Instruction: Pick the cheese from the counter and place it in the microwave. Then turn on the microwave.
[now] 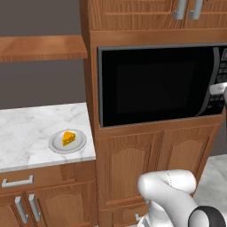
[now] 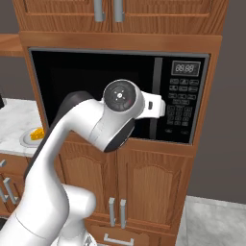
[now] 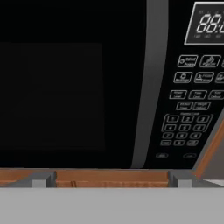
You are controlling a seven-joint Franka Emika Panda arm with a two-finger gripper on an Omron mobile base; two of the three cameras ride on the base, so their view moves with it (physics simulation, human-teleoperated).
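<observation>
The cheese (image 1: 68, 138), a small orange-yellow wedge with holes, lies on a round grey plate (image 1: 56, 146) on the white marble tabletop (image 1: 26, 128), at nine o'clock of the microwave (image 1: 155, 84). Its tip points toward seven o'clock. The microwave door is shut. The end effector (image 3: 111, 178) faces the handle (image 3: 148, 87), jaws spread wide, holding nothing.

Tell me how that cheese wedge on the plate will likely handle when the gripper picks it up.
The cheese is a small wedge, so it is probably light and stiff enough to hold its shape. Its slanted sides may let it slip or twist between flat fingers. It rests on a smooth grey plate on the counter, so a sideways push would likely slide it, not roll it.
</observation>
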